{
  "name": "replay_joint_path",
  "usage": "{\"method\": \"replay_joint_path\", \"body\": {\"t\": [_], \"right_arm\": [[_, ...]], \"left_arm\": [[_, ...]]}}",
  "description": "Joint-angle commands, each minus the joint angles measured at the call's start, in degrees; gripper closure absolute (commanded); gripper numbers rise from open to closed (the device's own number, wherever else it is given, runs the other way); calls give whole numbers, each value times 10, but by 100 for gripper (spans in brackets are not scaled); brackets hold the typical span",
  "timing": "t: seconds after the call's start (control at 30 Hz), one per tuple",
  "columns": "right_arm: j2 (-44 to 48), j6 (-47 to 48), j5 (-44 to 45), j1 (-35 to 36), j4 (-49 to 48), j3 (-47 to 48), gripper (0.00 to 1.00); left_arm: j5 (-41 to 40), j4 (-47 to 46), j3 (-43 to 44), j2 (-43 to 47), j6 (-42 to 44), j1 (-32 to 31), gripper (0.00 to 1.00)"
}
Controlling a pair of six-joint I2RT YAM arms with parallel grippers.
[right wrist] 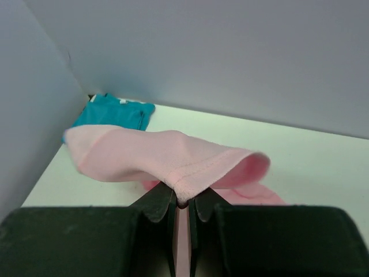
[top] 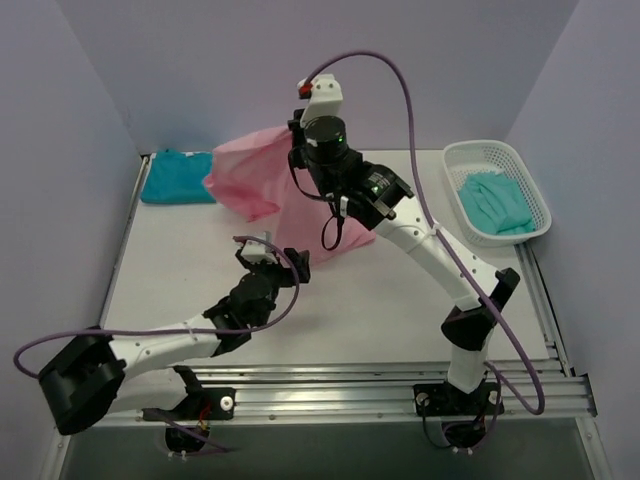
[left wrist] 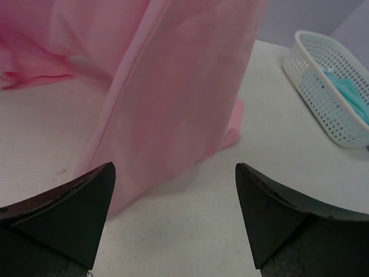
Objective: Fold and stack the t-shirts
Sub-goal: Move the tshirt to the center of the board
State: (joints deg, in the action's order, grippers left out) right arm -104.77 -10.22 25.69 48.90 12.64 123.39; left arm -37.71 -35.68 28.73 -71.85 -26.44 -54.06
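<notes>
My right gripper (top: 298,127) (right wrist: 183,199) is shut on a hemmed edge of the light pink t-shirt (top: 250,175) (right wrist: 155,154) and holds it up above the table's back middle. The cloth hangs down in a sheet, its lower part resting on the table. My left gripper (top: 275,251) (left wrist: 175,173) stands wide open and low over the table, just in front of the hanging pink t-shirt (left wrist: 179,104), holding nothing. A deep teal t-shirt (top: 178,176) (right wrist: 118,111) lies folded at the back left corner. A paler mint-teal t-shirt (top: 495,200) (left wrist: 353,93) lies in the basket.
The white mesh basket (top: 470,150) (left wrist: 323,86) stands at the table's right edge. Lilac walls close in the left, back and right sides. Metal rails run along the near edge by the arm bases.
</notes>
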Motion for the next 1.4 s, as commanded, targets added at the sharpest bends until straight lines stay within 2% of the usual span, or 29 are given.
{"method": "replay_joint_path", "body": {"t": [0.0, 0.1, 0.2, 0.4, 0.63, 0.73, 0.9, 0.93, 0.97, 1.0, 1.03, 1.07, 1.1, 1.27, 1.3, 1.33, 1.37], "right_arm": [[12, 21, 78, 22, -23, -27, 100], [35, 0, 207, 20, -39, -117, 100], [67, -43, 266, 1, -48, -212, 100], [127, -140, 262, -71, -25, -349, 100], [165, -242, 268, -80, 15, -540, 100], [179, -256, 242, -79, 12, -597, 100], [178, -264, 239, -79, 52, -606, 100], [181, -263, 238, -79, 56, -606, 98], [184, -261, 237, -78, 55, -612, 90], [194, -260, 240, -76, 54, -616, 89], [199, -257, 241, -76, 52, -620, 89], [204, -257, 244, -76, 49, -627, 97], [213, -256, 247, -77, 49, -630, 100], [229, -249, 241, -76, 48, -635, 100], [232, -249, 241, -76, 49, -635, 94], [235, -249, 242, -76, 51, -635, 83], [236, -249, 245, -77, 52, -635, 44]], "left_arm": [[-67, 47, -30, 100, -23, -1, 6], [-89, 76, -47, 161, -34, 0, 6], [-107, 96, -60, 196, -40, 2, 6], [-119, 137, -35, 208, -44, 0, 6], [-155, 134, -38, 211, -49, 1, 6], [-149, 104, -37, 171, -49, 1, 6], [-153, 65, -11, 10, -56, 2, 6], [-153, 50, -4, -12, -58, 2, 6], [-149, 41, 3, -57, -58, 4, 6], [-141, 33, 9, -78, -58, 6, 6], [-133, 19, 24, -94, -59, 9, 6], [-113, 15, 31, -119, -60, 16, 6], [-102, 13, 38, -128, -63, 19, 6], [-42, -11, 95, -151, -64, 27, 6], [-34, -11, 110, -157, -63, 27, 6], [-25, -8, 126, -165, -58, 26, 6], [-5, -9, 142, -183, -56, 26, 6]]}}
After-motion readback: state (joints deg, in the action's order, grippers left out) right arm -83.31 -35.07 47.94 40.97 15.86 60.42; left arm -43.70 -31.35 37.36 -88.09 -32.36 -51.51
